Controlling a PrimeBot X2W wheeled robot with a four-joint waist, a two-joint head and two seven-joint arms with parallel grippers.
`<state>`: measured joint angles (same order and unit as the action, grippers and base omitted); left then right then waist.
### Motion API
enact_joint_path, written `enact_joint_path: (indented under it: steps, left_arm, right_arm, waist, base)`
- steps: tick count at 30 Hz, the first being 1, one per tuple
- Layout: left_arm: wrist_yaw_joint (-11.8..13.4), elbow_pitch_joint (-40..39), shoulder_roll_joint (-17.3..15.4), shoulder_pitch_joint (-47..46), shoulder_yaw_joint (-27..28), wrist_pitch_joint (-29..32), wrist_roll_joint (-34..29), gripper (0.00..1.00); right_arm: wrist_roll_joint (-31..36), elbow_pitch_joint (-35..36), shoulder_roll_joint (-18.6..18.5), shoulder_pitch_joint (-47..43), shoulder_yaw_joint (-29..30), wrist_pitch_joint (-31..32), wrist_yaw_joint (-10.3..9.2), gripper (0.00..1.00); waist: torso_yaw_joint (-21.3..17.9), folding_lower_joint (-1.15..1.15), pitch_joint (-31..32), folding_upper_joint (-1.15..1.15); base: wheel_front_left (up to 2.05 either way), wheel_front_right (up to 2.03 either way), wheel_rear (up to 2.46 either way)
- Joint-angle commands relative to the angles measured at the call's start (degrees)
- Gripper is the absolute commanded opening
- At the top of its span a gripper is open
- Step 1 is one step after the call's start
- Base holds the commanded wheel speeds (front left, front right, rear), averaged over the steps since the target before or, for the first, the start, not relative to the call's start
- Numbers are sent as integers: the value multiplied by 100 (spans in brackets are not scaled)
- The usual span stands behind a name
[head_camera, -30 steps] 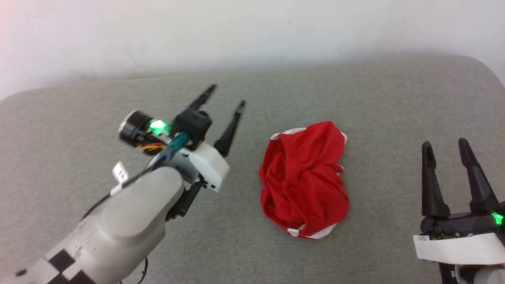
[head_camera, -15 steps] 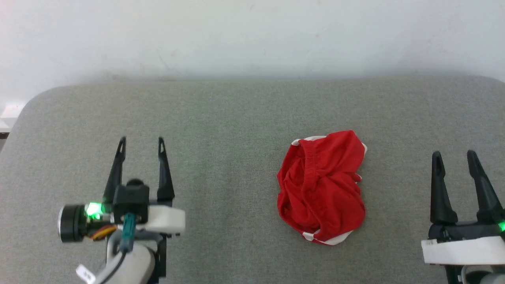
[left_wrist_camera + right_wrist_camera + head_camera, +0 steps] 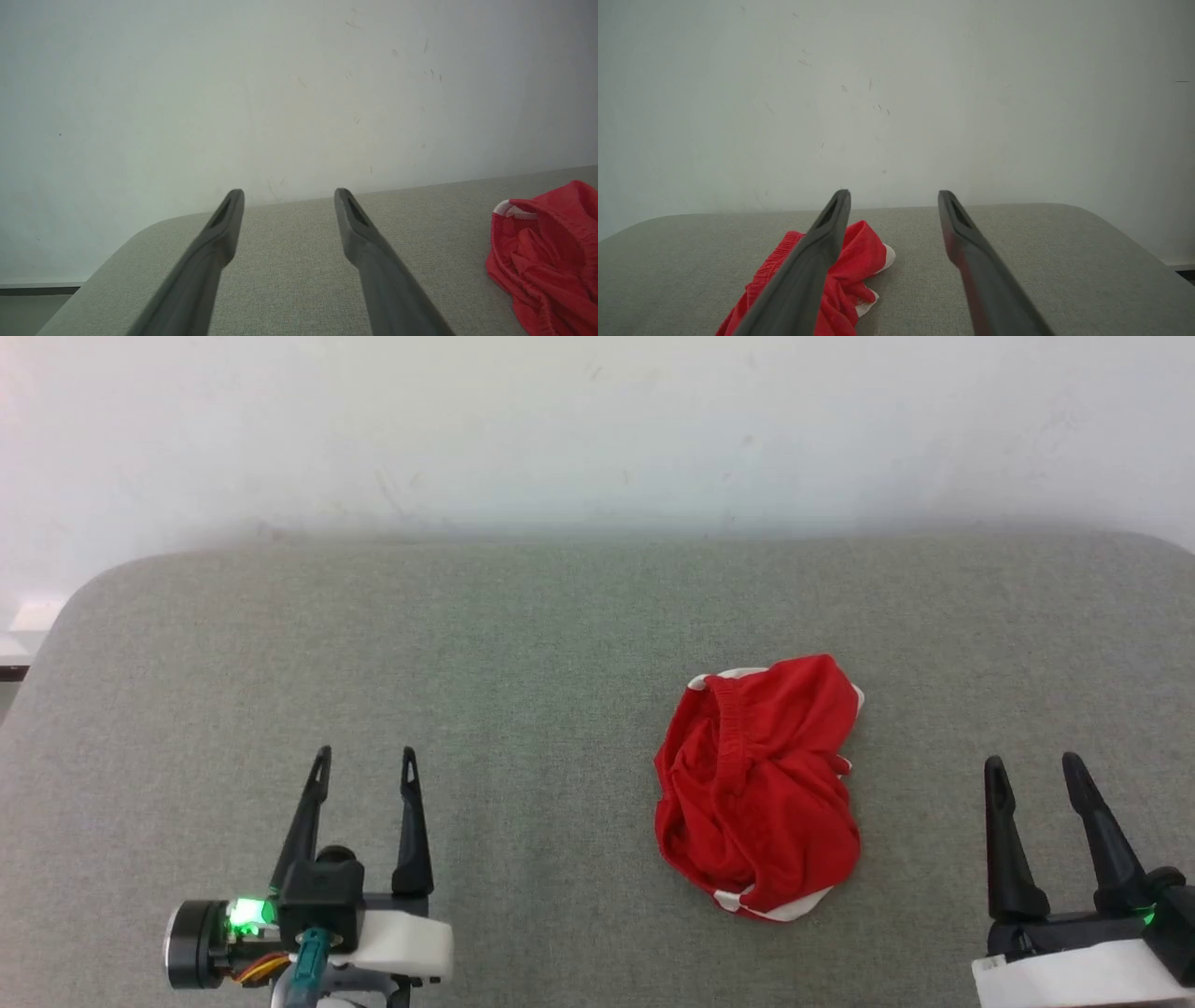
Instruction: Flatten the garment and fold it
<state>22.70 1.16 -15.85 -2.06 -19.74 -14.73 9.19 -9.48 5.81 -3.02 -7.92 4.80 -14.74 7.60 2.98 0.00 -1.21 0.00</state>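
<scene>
Currently the crumpled red shiny shorts (image 3: 756, 798) lie right of centre on the grey woven pad (image 3: 523, 644). Both dark two-fingered claws, the left gripper (image 3: 366, 761) and the right gripper (image 3: 1034, 767), stand open and empty near the pad's front edge. Hazard: pinching several slippery layers at once may drag the heap — not spread it.

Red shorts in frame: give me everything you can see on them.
The garment is red, thin-looking fabric with white trim showing at its far and near edges. A gathered elastic waistband runs along its far-left part. It lies crumpled in a heap, not yet flattened, right of centre on the grey fabric surface, which alone touches it.
</scene>
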Motion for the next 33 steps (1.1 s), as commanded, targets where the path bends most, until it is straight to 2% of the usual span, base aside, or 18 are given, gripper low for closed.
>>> enact_joint_path:
  steps: [1, 10, 12, 16, 21, 24, 28, 33]
  left_arm:
    - [-59, 23, 53, 81, 78, -27, -85, 100]
    - [-511, 121, 308, -26, 428, -27, -430, 100]
    - [-709, 108, 284, -234, 410, -27, -505, 100]
    - [-1324, 225, 148, -813, 167, -27, -635, 100]
    - [-2214, 666, 42, -1493, -441, -27, -781, 100]
    - [-2638, 1084, 53, -1811, -882, 54, -921, 100]
    - [-2935, 1434, 113, -2111, -1588, 506, -1015, 100]
    - [-3014, 1575, 34, -2343, -2713, 1165, -710, 100]
  right_arm:
    - [22, -12, 14, -63, -26, -26, -11, 100]
    - [31, -13, 14, -12, -53, -26, -11, 100]
    - [31, -12, 14, 10, -45, -26, -11, 100]
    - [45, -4, 14, 43, -69, -26, -11, 100]
    - [57, 25, 14, 59, -86, -26, -11, 100]
    - [66, 27, 14, 50, -84, -26, -11, 100]
    - [74, 34, 14, 47, -37, -26, -11, 100]
    - [93, 58, 14, 63, -26, -26, -11, 100]
  waist:
    - [-4, 0, 13, 0]
    - [-56, 0, 62, 0]
    - [-55, 0, 63, 0]
    - [-78, 0, 55, 0]
    - [-171, 0, 23, 0]
    - [-240, 0, 1, 0]
    - [-323, 0, -46, 0]
    - [-395, 0, -146, 0]
  base:
    - [0, 0, 0]
    - [0, 0, 0]
    - [0, 0, 0]
    - [0, 0, 0]
    - [0, 0, 0]
    - [0, 0, 0]
    - [0, 0, 0]
    - [0, 0, 0]
